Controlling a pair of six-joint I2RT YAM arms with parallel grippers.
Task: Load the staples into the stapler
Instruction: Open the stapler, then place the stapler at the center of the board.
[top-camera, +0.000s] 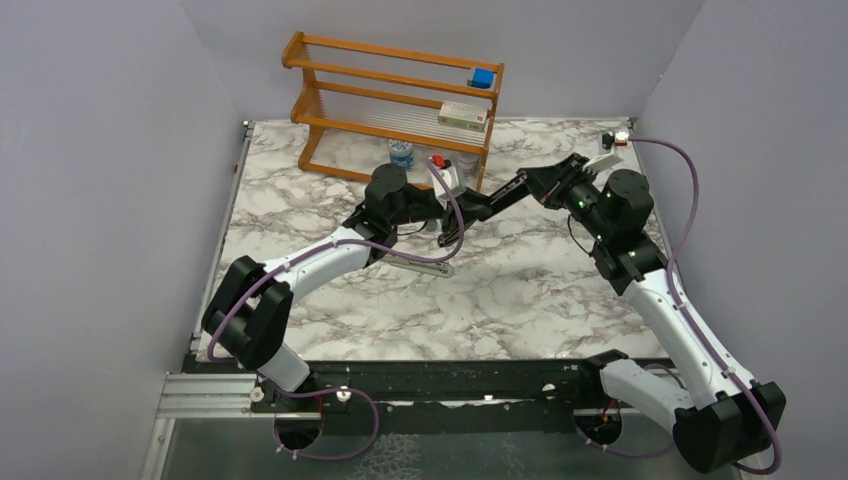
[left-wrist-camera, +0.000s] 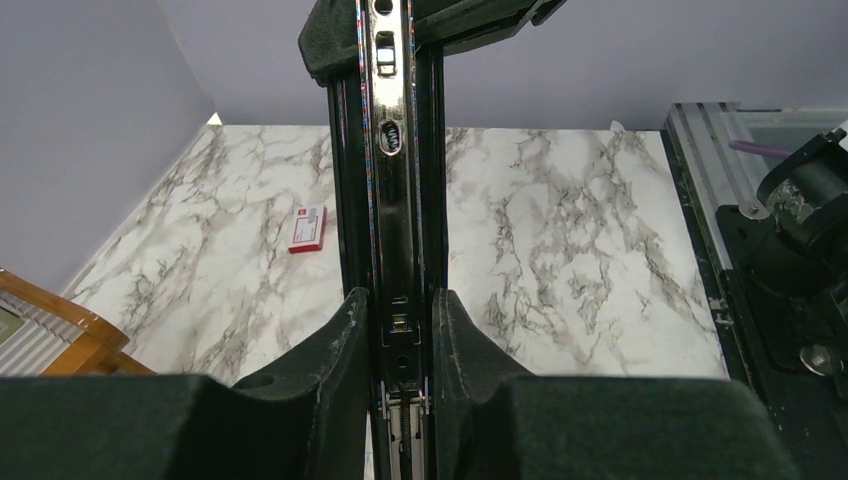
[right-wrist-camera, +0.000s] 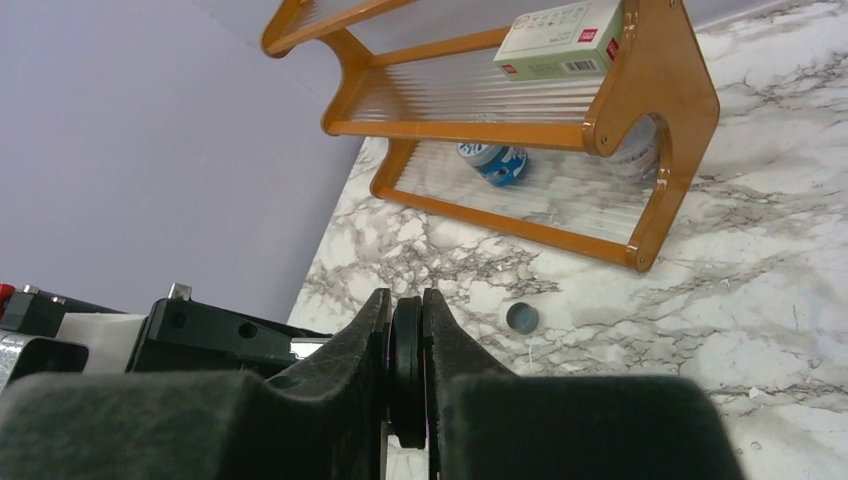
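The black stapler (top-camera: 495, 197) hangs above the middle of the table, held between both arms. My left gripper (top-camera: 447, 222) is shut on one end. In the left wrist view its fingers (left-wrist-camera: 345, 340) press both sides of the bar, and the silver channel (left-wrist-camera: 390, 200) runs away from me. The left gripper (left-wrist-camera: 400, 300) shows no gap beside the stapler. My right gripper (top-camera: 535, 185) is shut on the other end. There the right gripper (right-wrist-camera: 407, 300) pinches a rounded black part of the stapler (right-wrist-camera: 407, 365). A second silvery bar (top-camera: 415, 262) lies lower, under the left gripper. The staples show in no view.
A wooden rack (top-camera: 400, 100) stands at the back, with a pale box (top-camera: 463, 117) and a blue block (top-camera: 482, 77) on it. A blue-and-white tub (right-wrist-camera: 495, 160) sits on the rack's bottom shelf, and a small dark cap (right-wrist-camera: 521, 317) lies near it. A red-and-white box (left-wrist-camera: 308, 228) lies on the marble.
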